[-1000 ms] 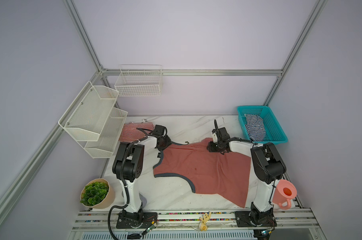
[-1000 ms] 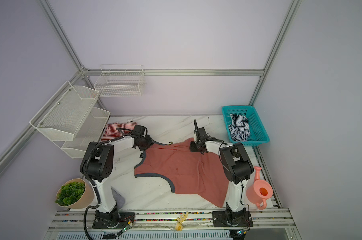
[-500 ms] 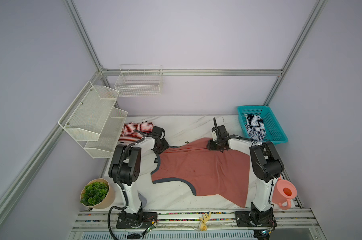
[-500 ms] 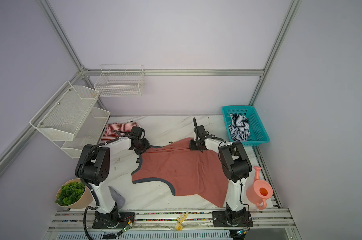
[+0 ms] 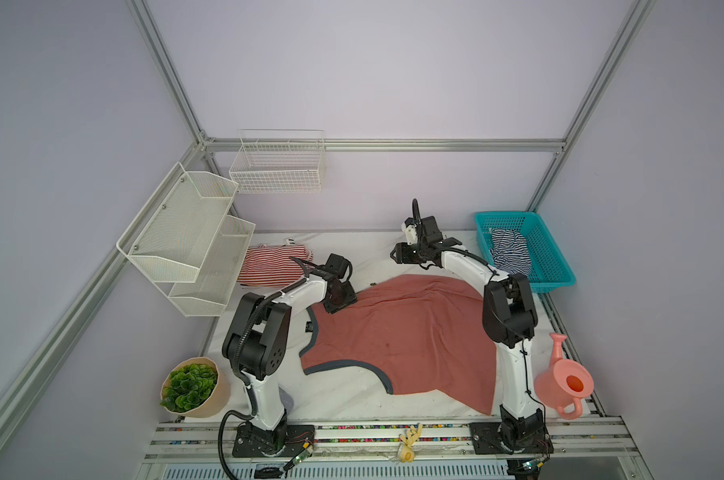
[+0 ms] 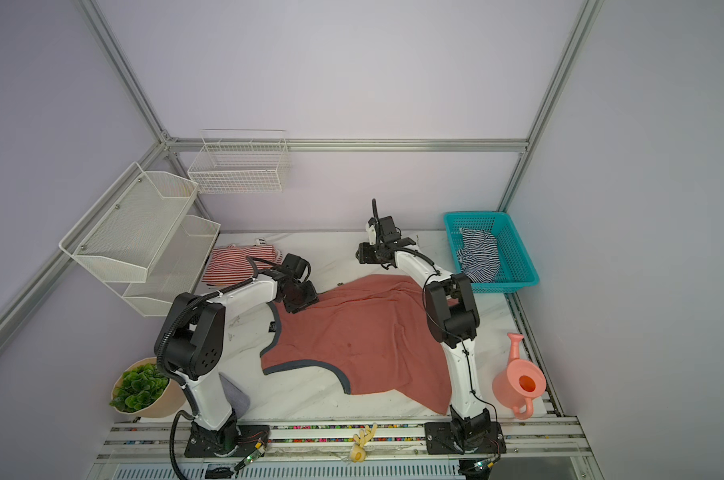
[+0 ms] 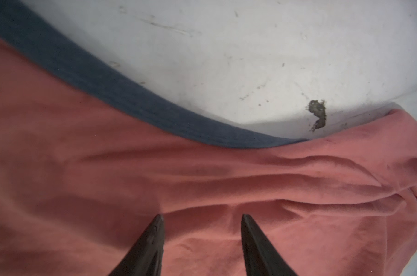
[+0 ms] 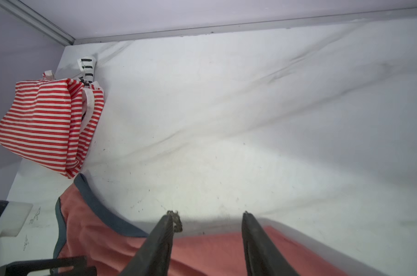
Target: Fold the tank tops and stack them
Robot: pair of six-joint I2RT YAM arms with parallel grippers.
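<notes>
Across white marble-look tabletop (image 5: 352,399): large salmon-red soft fabric tank top with dark grey trim (image 5: 414,340), spread nearly flat, rumpled along far edge. Far right, teal plastic mesh basket (image 5: 553,286) holding crumpled navy-and-white striped tank top (image 5: 509,253). Far left, folded red-and-white striped tank top (image 5: 268,266). Left gripper (image 7: 202,216) low over salmon cloth near far left corner, jaws parted, gripping nothing. Right gripper (image 8: 208,215) over far edge, jaws likewise parted and empty. Probably light, limp, quick to sag and crease; best pinched at trimmed corners or hem, both ends together.
</notes>
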